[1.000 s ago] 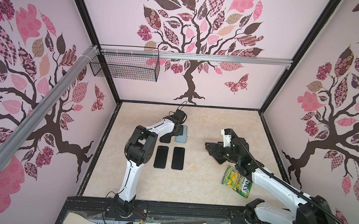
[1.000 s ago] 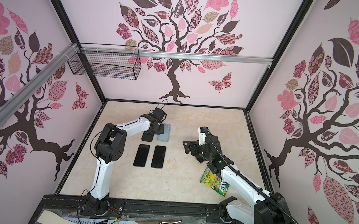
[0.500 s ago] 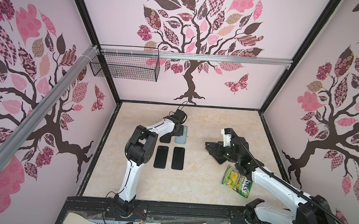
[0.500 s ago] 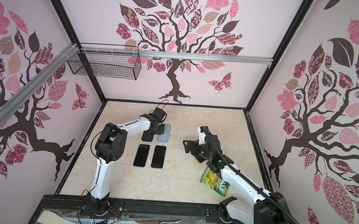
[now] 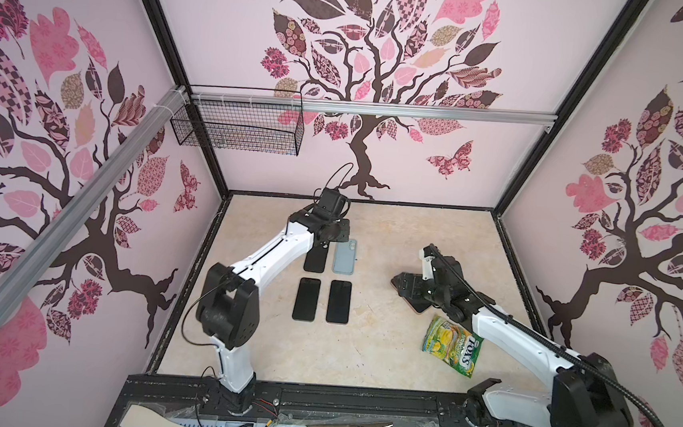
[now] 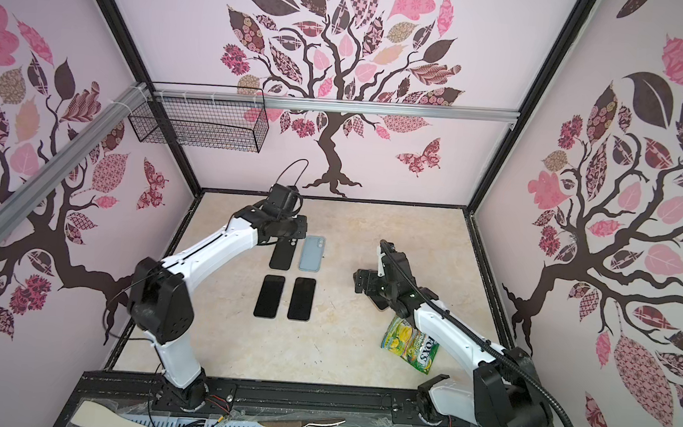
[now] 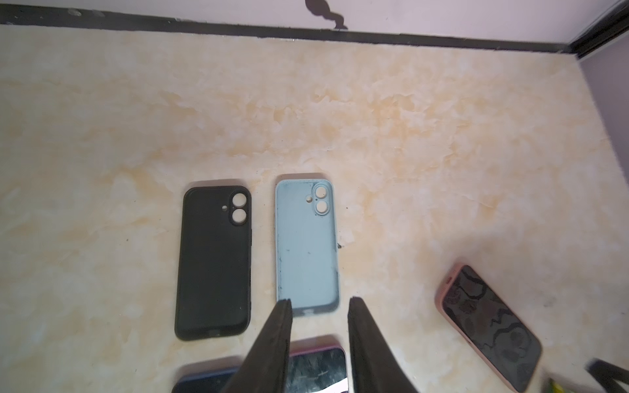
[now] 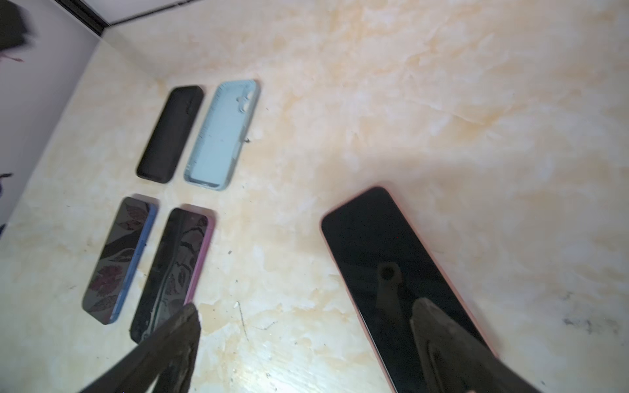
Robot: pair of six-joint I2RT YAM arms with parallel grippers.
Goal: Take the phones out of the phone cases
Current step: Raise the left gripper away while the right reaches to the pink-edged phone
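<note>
Two empty shells lie side by side on the beige marbled desk: a matte black phone case and a pale blue phone case. My left pincer hangs over the blue one's end, jaws parted, empty. My right pincer gapes wide over the dark-screened phone in its salmon-pink case, flat on the desk.

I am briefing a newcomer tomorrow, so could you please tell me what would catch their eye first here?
Mid-table, an empty black case and an empty light blue case lie side by side, with two bare phones screen-up in front of them. To the right, a phone still in a pink case lies under the open right gripper, near a bright green-yellow candy packet.
</note>
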